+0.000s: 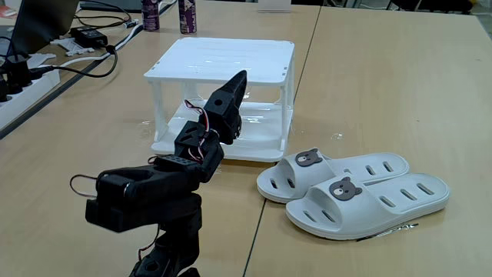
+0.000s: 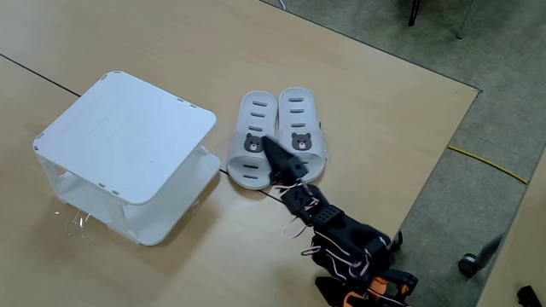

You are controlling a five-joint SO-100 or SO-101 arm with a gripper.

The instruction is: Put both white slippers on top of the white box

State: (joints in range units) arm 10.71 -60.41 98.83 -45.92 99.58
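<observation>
Two bottles (image 1: 169, 15) behind white box (image 1: 223, 61)

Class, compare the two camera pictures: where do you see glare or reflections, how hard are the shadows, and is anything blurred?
In a fixed view, the box's lower shelf and top show glossy reflections, and the slippers cast soft, faint shadows; the background clutter looks slightly soft. In another fixed view from above, light is even, the box top looks matte with little glare, and the arm near the bottom edge is somewhat blurred.
</observation>
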